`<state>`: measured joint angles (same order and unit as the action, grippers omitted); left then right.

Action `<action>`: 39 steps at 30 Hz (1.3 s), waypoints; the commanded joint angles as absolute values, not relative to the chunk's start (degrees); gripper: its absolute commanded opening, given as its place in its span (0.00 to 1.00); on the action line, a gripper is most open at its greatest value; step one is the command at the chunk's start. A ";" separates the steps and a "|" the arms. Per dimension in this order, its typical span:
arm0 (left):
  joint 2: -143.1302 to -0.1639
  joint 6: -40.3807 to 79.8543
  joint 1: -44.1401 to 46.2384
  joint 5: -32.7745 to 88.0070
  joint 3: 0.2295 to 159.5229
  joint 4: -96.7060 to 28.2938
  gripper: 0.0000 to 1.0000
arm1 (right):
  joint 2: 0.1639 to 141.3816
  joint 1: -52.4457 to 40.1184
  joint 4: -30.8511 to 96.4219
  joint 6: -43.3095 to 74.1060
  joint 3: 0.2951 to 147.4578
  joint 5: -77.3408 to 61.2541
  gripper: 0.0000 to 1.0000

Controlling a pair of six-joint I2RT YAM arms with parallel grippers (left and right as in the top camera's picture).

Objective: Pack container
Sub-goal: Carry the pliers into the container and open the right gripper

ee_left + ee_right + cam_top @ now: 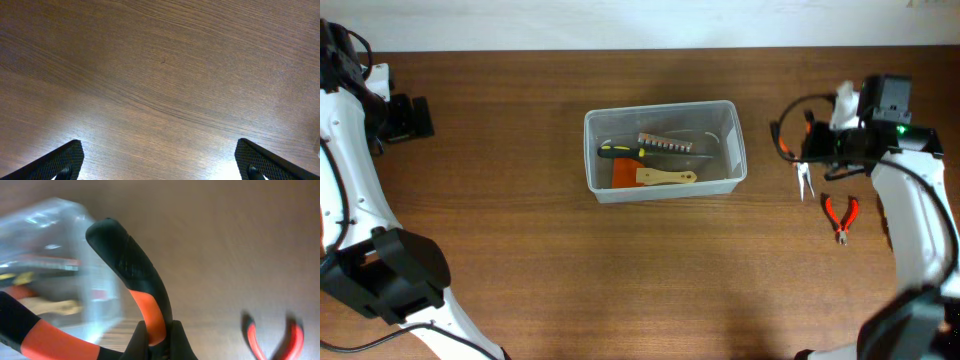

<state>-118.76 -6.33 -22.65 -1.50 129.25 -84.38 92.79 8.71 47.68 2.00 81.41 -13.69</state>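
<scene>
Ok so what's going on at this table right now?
A two-arm robot is packing tools into the clear container, which already holds a screwdriver and a few other items. The right hand is shut on black-and-orange pliers, beside the container and not over it. A second, red-handled pair lies on the table nearby. The left hand is open over bare table at the far left.

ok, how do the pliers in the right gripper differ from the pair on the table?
The held pliers are clamped in the right gripper, off the table; the loose pliers lie flat on it. The held pliers have black-and-orange handles; the loose pliers have red ones with black tips. Both are right of the container, outside it.
</scene>
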 commanded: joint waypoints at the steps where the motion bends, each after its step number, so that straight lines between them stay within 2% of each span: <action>1: -118.41 -5.63 -22.94 -1.28 129.10 -84.25 0.99 | 89.58 2.48 47.72 -8.99 83.96 -19.35 0.04; 7: -118.41 -5.63 -22.94 -1.28 129.10 -84.25 0.99 | 90.17 -8.95 47.13 -22.02 85.19 -19.31 0.04; 13: -118.41 -5.63 -22.94 -1.28 129.10 -84.25 0.99 | 93.56 -16.29 42.00 -34.83 85.19 -18.31 0.04; 20: -118.41 -5.63 -22.94 -1.28 129.10 -84.25 0.99 | 100.47 -17.61 32.97 -34.94 85.19 -17.02 0.04; 25: -118.41 -5.63 -22.94 -1.28 129.10 -84.25 0.99 | 106.61 -17.52 28.75 -34.94 85.19 -11.05 0.04; 31: -118.41 -5.63 -22.94 -1.28 129.10 -84.25 0.99 | 111.50 -17.63 29.98 -34.92 85.19 -10.02 0.04; 32: -118.41 -5.63 -22.94 -1.28 129.10 -84.25 0.99 | 111.72 -17.63 30.30 -34.92 85.19 -9.98 0.18; 33: -118.41 -5.63 -22.94 -1.28 129.10 -84.25 0.99 | 111.72 -17.63 30.63 -34.92 85.19 -9.98 0.43; 35: -118.41 -5.63 -22.94 -1.28 129.10 -84.25 0.99 | 111.59 -17.63 31.07 -34.89 85.21 -9.39 0.57; 37: -118.41 -5.63 -22.94 -1.28 129.10 -84.25 0.99 | 110.80 -17.63 31.53 -33.10 85.36 -6.48 0.98; 39: -118.41 -5.63 -22.94 -1.28 129.10 -84.25 0.99 | 109.27 -17.63 33.50 -30.76 86.54 -2.79 0.99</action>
<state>-118.76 -6.33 -22.65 -1.50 129.25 -84.40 112.20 -17.52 32.23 -33.82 84.31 -8.01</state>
